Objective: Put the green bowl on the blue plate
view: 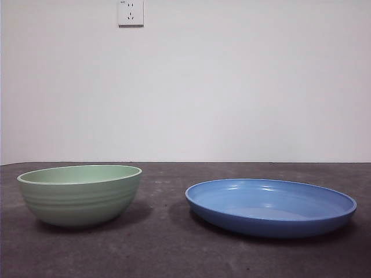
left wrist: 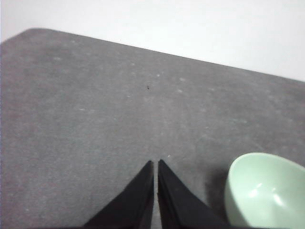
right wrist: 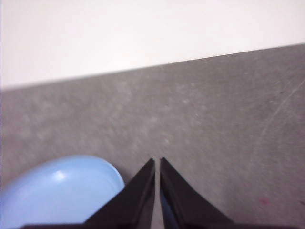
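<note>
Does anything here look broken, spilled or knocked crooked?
No, nothing stands out. The green bowl sits upright and empty on the table, apart from the blue plate, which lies flat and bare. No cracks or spills show.

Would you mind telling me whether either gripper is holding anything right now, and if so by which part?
Nothing is held. The left gripper and right gripper are both shut on nothing, above the table.

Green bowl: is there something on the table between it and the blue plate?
Nothing visible. The pale mint-green round bowl and the wide glossy blue plate stand apart on the grey table, with only bare surface between them.
</note>
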